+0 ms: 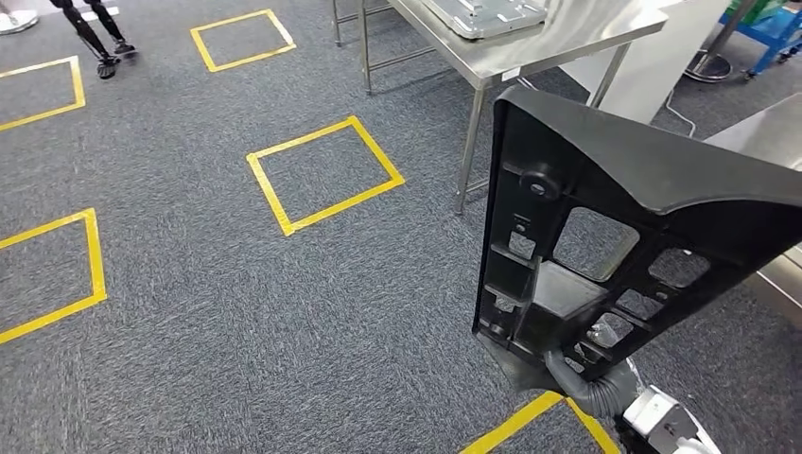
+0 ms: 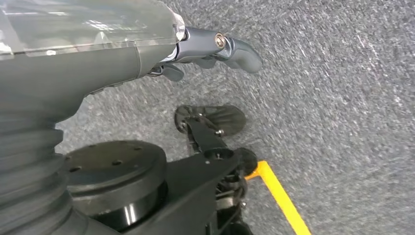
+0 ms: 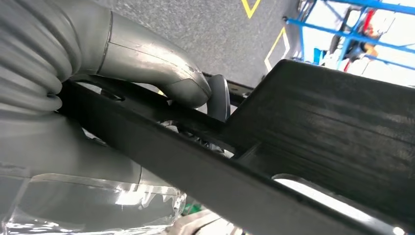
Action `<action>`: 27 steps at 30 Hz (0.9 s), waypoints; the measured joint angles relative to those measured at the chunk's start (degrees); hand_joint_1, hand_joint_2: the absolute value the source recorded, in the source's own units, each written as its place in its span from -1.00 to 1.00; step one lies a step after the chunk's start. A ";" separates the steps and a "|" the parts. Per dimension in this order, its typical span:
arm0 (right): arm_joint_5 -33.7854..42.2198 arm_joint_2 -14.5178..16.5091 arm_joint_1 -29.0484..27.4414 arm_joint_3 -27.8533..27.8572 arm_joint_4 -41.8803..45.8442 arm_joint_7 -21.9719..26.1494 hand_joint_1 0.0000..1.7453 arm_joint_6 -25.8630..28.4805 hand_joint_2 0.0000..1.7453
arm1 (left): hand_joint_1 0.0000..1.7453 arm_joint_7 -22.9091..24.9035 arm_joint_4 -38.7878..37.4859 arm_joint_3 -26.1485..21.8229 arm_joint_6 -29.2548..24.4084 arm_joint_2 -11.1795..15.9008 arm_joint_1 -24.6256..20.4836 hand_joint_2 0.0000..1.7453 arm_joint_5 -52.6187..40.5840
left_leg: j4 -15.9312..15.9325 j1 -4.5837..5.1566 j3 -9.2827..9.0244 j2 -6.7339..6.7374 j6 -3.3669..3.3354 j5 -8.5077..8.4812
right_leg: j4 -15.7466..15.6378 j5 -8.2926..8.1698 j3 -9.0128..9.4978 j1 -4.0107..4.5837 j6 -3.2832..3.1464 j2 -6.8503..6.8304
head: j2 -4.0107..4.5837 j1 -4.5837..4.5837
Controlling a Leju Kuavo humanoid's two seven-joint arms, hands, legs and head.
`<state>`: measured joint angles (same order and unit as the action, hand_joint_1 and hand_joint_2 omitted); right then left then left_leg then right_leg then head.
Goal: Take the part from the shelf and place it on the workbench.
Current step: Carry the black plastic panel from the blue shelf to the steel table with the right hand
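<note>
A large black plastic part [image 1: 605, 227] with ribs and window-like cutouts stands upright at the right of the head view, held up over the carpet. My right hand [image 1: 577, 355] grips it at its lower end, fingers showing through the cutouts. In the right wrist view the thumb [image 3: 166, 73] presses over the part's [image 3: 303, 142] black edge. My left hand [image 2: 210, 49] hangs beside my body over the carpet, fingers loosely curled and holding nothing. The steel workbench [image 1: 530, 47] stands ahead at the top of the head view, just beyond the part.
A grey metal tray [image 1: 487, 14] lies on the workbench. Another steel surface [image 1: 766, 137] stands at the right. Yellow tape squares [image 1: 322, 175] mark the grey carpet. A white panel [image 1: 662, 57] and a blue cart [image 1: 771, 28] stand behind the bench.
</note>
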<state>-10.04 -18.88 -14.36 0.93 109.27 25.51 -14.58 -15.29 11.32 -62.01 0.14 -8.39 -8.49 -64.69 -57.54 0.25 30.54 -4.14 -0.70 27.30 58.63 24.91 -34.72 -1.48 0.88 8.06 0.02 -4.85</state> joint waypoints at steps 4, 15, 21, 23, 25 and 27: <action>0.02 0.24 -0.84 1.48 0.80 0.09 1.00 -0.03 1.00 | -1.00 0.20 0.02 0.20 -0.16 -0.27 -0.20 1.00 0.04 | 2.18 -0.30 -0.61 3.20 -0.89 -1.32 | 5.32 3.47 -2.86 0.31 0.62 -5.47 | 0.00 0.04; 0.39 0.39 0.14 2.66 0.89 0.38 1.00 -1.16 1.00 | -1.00 -0.62 0.02 0.21 -0.24 -0.67 -0.53 1.00 0.58 | 0.54 0.28 -0.75 10.74 0.75 0.40 | -0.35 1.35 1.55 0.45 0.17 -10.76 | 0.00 0.05; 0.93 0.38 0.60 3.06 0.80 0.64 1.00 -1.58 1.00 | -1.00 -0.53 0.00 0.25 -0.40 -0.72 -0.37 1.00 0.72 | -13.15 -0.48 5.12 4.92 2.39 8.11 | -0.81 0.56 1.18 0.01 -1.30 -7.18 | 0.00 0.04; 0.99 0.38 0.60 3.16 0.72 0.67 1.00 -1.80 1.00 | -1.00 -0.53 0.00 0.25 -0.42 -0.72 -0.11 1.00 0.71 | -16.58 -0.51 6.82 4.71 2.45 8.33 | -0.73 0.47 1.04 0.04 -1.26 -5.63 | 0.00 0.04; 1.02 0.39 0.59 3.33 0.69 0.67 1.00 -1.96 1.00 | -1.00 -0.51 0.00 0.28 -0.41 -0.72 -0.09 1.00 0.62 | -11.12 -0.60 4.40 3.96 2.19 4.48 | -0.60 0.40 1.06 0.01 -1.09 -4.09 | 0.00 0.04; 1.08 0.39 0.64 3.52 0.70 0.66 1.00 -1.90 1.00 | -1.00 -0.39 0.00 0.30 -0.38 -0.72 -0.16 1.00 0.50 | -3.38 -0.79 1.05 1.07 1.66 1.28 | -0.41 0.31 0.90 0.04 -0.64 -2.70 | 0.00 0.04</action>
<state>-8.97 -18.49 -13.72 4.45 109.97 26.17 -16.48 -15.68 11.32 -61.71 -0.25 -9.11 -8.65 -64.18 -60.91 -0.54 31.59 -3.08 0.97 28.58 58.23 25.22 -33.82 -1.44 0.23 5.37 0.02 -4.81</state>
